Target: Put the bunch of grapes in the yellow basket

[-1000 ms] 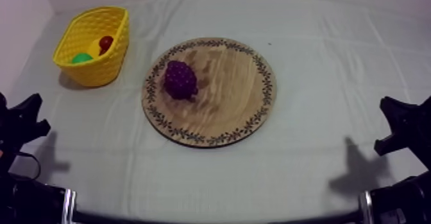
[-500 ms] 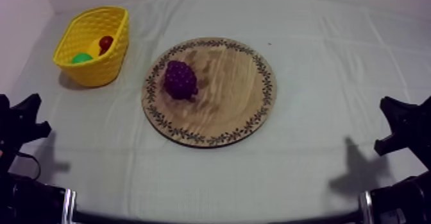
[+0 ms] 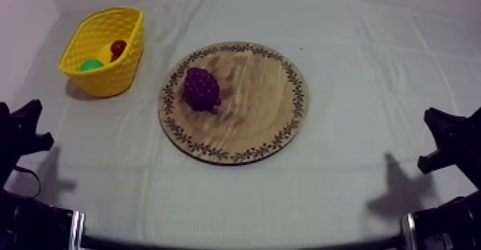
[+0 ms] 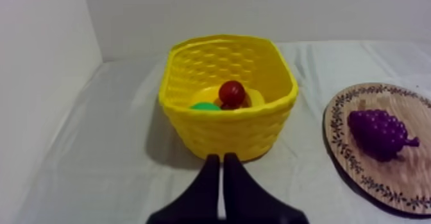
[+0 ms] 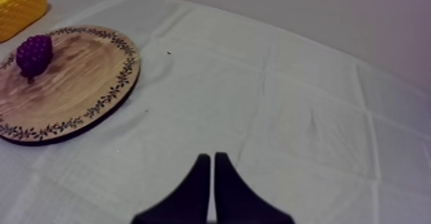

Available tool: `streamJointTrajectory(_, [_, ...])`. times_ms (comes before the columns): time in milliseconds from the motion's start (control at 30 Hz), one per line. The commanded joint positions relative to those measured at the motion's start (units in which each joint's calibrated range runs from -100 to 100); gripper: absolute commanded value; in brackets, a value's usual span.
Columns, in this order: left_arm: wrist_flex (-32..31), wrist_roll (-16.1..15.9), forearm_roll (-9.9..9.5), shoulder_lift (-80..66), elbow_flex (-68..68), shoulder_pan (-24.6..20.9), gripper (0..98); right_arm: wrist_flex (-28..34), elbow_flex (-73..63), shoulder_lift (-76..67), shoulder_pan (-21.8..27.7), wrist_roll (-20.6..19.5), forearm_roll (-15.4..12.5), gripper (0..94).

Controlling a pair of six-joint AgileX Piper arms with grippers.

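The bunch of grapes (image 3: 201, 89) lies on the wooden board (image 3: 261, 106), on the side nearest the yellow basket (image 3: 107, 77) (a small red fruit (image 3: 118, 48) sits inside). Off the board, over the counter (image 3: 358, 52), the left fingers (image 4: 221, 162) are pressed together, the right fingers (image 5: 211, 159) likewise.

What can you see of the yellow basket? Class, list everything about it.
The basket is bright yellow and plastic-looking, with lattice-patterned walls, a thick rim and a rounded oblong mouth. It stands upright and open on the cloth, left of the board and apart from it. Inside lie a small red fruit, a yellow fruit and a green fruit. Nothing else touches it.
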Motion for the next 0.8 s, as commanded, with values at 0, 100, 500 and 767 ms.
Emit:
streamJointTrajectory(0, [1.08,1.42,-1.04,4.98,-5.16,0.23,0.0,0.00,-0.03,-0.01,0.02,0.01,0.01,0.4])
streamJointTrajectory(100, [4.77,1.75,-1.60,12.67,-14.29,1.58,0.0,0.00,-0.03,-0.01,0.02,-0.01,0.01,0.4])
streamJointTrajectory(500, [20.07,9.80,-8.97,40.59,-48.64,16.32,0.0,0.00,-0.03,-0.01,0.02,-0.01,0.01,0.4])
streamJointTrajectory(767, [21.53,13.11,-9.06,53.59,-61.95,20.42,0.0,0.00,-0.03,-0.01,0.02,-0.01,0.01,0.4])
